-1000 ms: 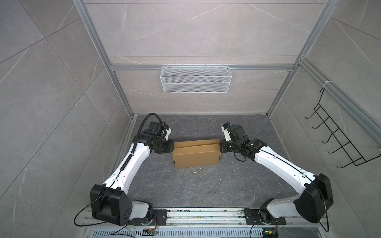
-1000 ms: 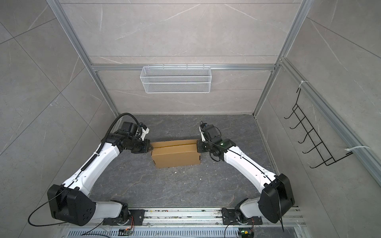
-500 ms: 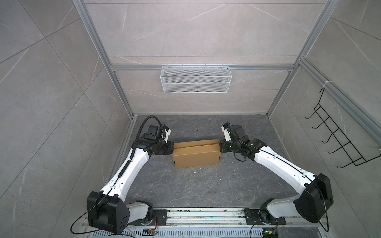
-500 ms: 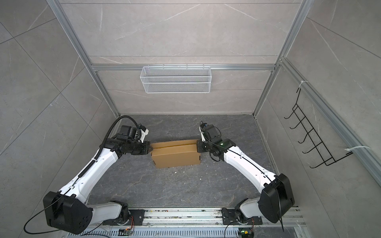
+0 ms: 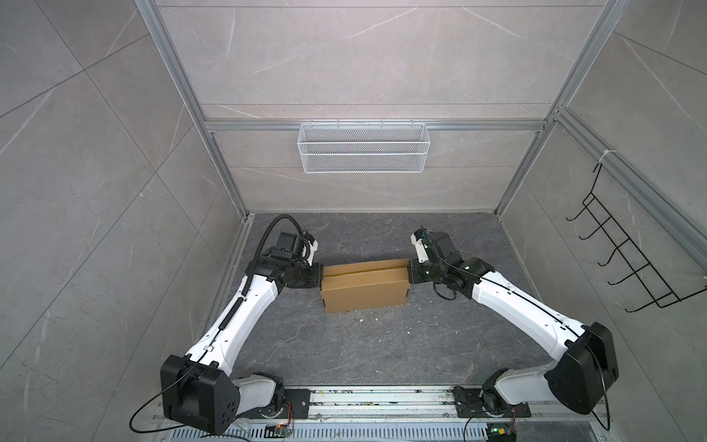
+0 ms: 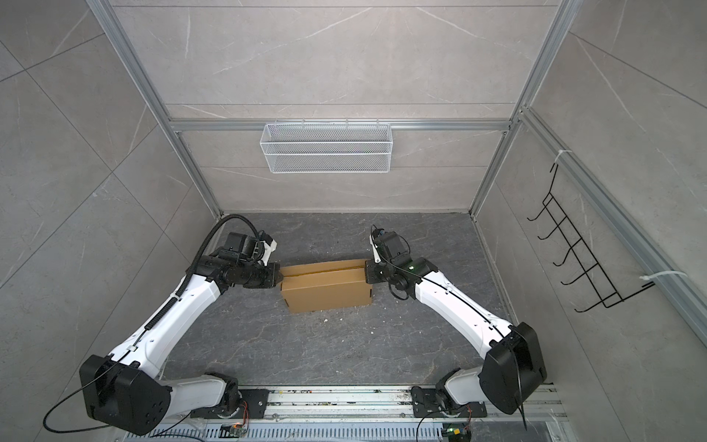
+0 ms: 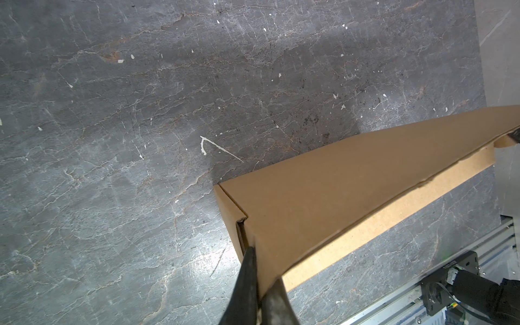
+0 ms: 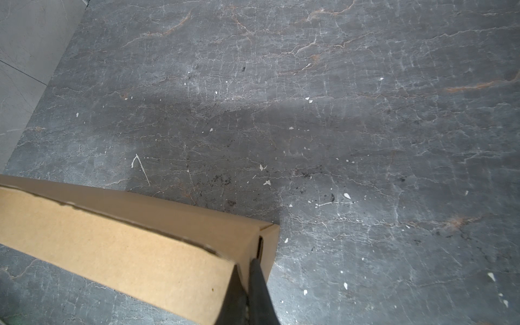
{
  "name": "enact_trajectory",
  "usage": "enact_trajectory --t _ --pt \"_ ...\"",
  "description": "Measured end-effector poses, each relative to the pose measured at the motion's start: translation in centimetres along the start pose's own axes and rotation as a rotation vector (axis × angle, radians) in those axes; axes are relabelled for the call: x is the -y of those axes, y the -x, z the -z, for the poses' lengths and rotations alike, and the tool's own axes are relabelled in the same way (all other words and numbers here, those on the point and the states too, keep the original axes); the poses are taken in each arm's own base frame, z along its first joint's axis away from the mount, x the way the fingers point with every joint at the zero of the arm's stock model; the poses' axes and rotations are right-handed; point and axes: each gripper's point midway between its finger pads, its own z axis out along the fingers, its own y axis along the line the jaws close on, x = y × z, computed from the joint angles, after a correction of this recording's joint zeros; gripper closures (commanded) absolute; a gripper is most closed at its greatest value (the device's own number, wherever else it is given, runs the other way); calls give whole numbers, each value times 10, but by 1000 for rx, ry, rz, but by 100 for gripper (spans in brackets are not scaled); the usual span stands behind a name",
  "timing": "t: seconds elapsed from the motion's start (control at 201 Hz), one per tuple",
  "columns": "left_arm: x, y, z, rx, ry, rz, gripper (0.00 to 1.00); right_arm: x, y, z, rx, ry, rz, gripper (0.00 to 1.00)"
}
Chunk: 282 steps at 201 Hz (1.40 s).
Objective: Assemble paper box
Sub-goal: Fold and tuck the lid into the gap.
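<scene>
While the paper box (image 5: 363,296) lies at the centre of the desk (image 5: 363,356), pinched by the left hand (image 5: 320,276) at its 9 o'clock end and the right hand (image 5: 410,274) at 3 o'clock, both should press evenly.

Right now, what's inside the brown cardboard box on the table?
Nothing inside shows: the shallow brown corrugated cardboard box is folded shut. Only a narrow dark slit at an end corner is visible; the interior is covered, so contents cannot be told.
</scene>
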Motion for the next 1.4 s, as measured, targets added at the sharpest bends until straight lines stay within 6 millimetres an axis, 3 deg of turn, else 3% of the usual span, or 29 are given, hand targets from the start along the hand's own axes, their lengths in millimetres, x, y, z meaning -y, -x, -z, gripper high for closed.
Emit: enact_trajectory --t 0.129,0.224,0.458,0.637,0.841,1.02,1.159,1.294,1.403 --pt "2 -1 0 0 11 3 79 0 0 0 0 0 -1 100" --pt "-1 -6 -1 -19 31 22 73 0 0 0 0 -2 -3 100" --pt "-7 -7 8 -35 79 40 70 0 0 0 0 -3 -6 100" --pt "-2 0 18 -20 75 37 61 0 0 0 1 -5 -6 100" --pt "4 16 28 5 67 14 67 0 0 0 1 -6 -20 100" --pt "3 14 26 -25 77 -5 69 0 0 0 3 -10 -24 100" --pt "0 7 27 -54 91 -18 59 0 0 0 4 -12 -24 100" --pt "-5 2 25 -80 116 -36 55 0 0 0 4 -12 -23 100" --pt "-9 1 22 -97 124 -52 45 0 0 0 4 -12 -23 100"
